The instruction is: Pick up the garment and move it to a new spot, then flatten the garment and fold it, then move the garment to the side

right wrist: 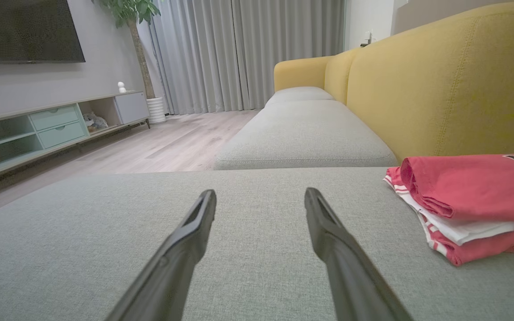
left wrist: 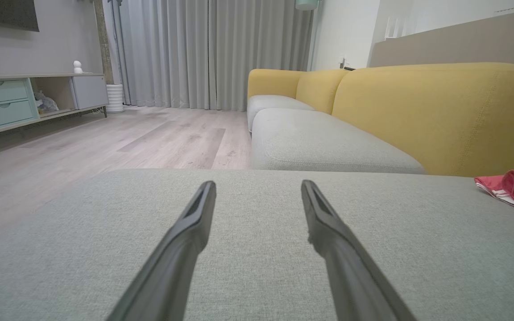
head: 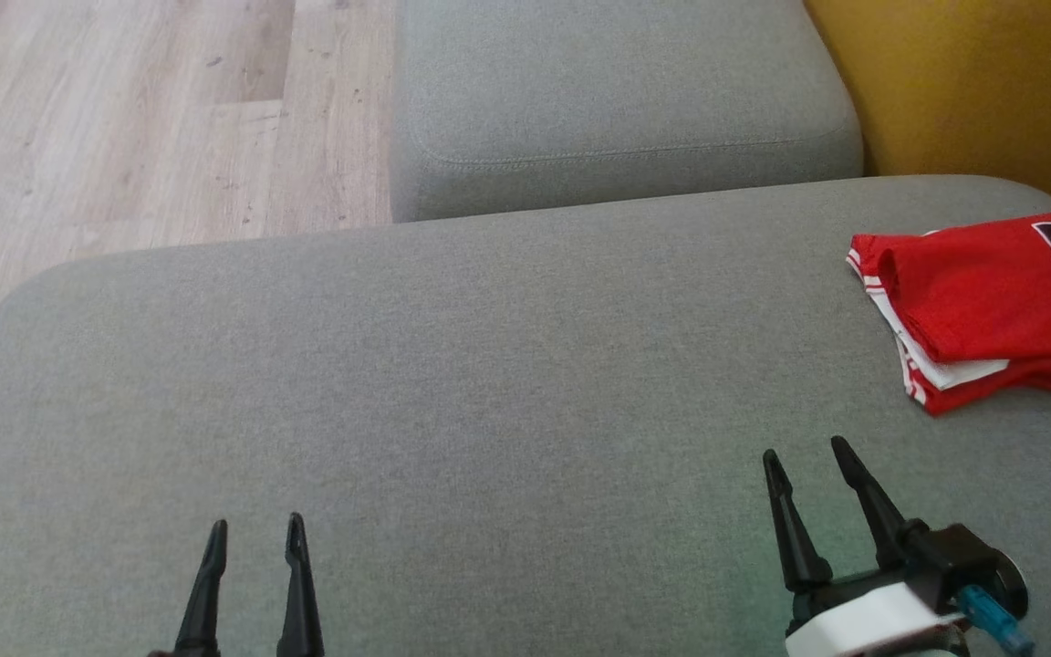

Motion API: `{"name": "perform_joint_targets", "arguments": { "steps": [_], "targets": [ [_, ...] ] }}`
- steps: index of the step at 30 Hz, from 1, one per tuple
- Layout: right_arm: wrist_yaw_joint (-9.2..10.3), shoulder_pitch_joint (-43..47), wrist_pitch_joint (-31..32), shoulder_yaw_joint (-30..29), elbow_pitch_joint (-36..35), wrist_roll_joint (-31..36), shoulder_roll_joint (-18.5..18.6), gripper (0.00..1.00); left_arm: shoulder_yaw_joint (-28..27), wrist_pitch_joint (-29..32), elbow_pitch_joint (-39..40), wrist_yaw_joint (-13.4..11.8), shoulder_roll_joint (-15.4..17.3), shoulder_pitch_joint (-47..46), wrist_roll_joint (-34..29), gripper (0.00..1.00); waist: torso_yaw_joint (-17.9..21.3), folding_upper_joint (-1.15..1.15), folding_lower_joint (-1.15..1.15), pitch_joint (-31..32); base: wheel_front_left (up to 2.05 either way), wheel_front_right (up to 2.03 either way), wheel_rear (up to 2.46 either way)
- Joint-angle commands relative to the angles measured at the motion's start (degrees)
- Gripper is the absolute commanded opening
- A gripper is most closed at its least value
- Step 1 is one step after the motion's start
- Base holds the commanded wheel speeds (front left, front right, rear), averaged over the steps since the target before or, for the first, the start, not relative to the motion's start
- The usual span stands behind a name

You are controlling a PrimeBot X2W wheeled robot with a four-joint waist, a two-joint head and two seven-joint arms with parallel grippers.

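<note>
On the grey sofa cushion (head: 489, 383), as the head view has it, the red garment (head: 991, 301) lies in rough layers at the far right edge, with white trim showing underneath. The left gripper (head: 256, 522) and right gripper (head: 805, 448) sit low over bare fabric, both spread and empty. The right one is nearer the garment but apart from it. Along the left wrist view, its fingers (left wrist: 185, 240) stand released over the cushion, and the garment is well off to the right. Along the right wrist view, that arm's fingers (right wrist: 181, 249) are likewise parted, and the garment rests ahead and to the right, near the yellow backrest (right wrist: 453, 89). Either the pick-up has not begun or the folded garment is already set aside; I cannot tell which. A pick-up would call for the right arm to reach rightward and close on an upper edge of the layers.
</note>
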State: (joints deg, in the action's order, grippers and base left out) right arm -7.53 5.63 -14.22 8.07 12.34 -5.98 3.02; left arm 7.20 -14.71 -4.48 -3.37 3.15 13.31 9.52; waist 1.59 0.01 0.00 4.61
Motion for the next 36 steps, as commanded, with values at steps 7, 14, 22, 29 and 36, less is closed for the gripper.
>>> {"name": "perform_joint_targets", "arguments": {
  "steps": [7,14,22,29,36],
  "targets": [
    [0.00,0.4,0.1,0.1,2.0,-0.1,-0.1,0.00,0.0,0.0,-2.4,-0.2,-0.1,0.2,0.0,0.00,0.4,-0.01,0.00,0.4,0.00,0.00,0.00],
    [0.00,0.9,0.7,-0.1,3.4,-4.1,0.1,0.00,-0.2,0.7,-4.2,0.3,0.0,0.0,3.8,0.00,0.3,-0.01,0.01,0.2,0.00,0.00,0.00],
    [0.00,0.0,1.7,-0.6,3.3,-10.0,0.4,0.00,-0.8,1.9,-4.7,1.0,0.2,-1.4,9.3,0.00,0.2,-0.01,0.01,-0.2,0.00,0.00,0.00],
    [0.01,-0.8,2.6,-1.2,3.2,-15.1,0.7,0.00,-1.4,2.9,-5.1,1.6,0.4,-2.6,14.1,0.00,0.1,-0.01,0.01,-0.4,0.00,0.00,0.00],
    [0.01,-1.5,3.6,-1.7,3.1,-20.1,0.9,0.00,-2.0,3.9,-5.5,2.2,0.5,-3.7,18.9,0.00,0.0,-0.01,0.01,-0.7,0.00,0.00,0.00]
  ]
}}
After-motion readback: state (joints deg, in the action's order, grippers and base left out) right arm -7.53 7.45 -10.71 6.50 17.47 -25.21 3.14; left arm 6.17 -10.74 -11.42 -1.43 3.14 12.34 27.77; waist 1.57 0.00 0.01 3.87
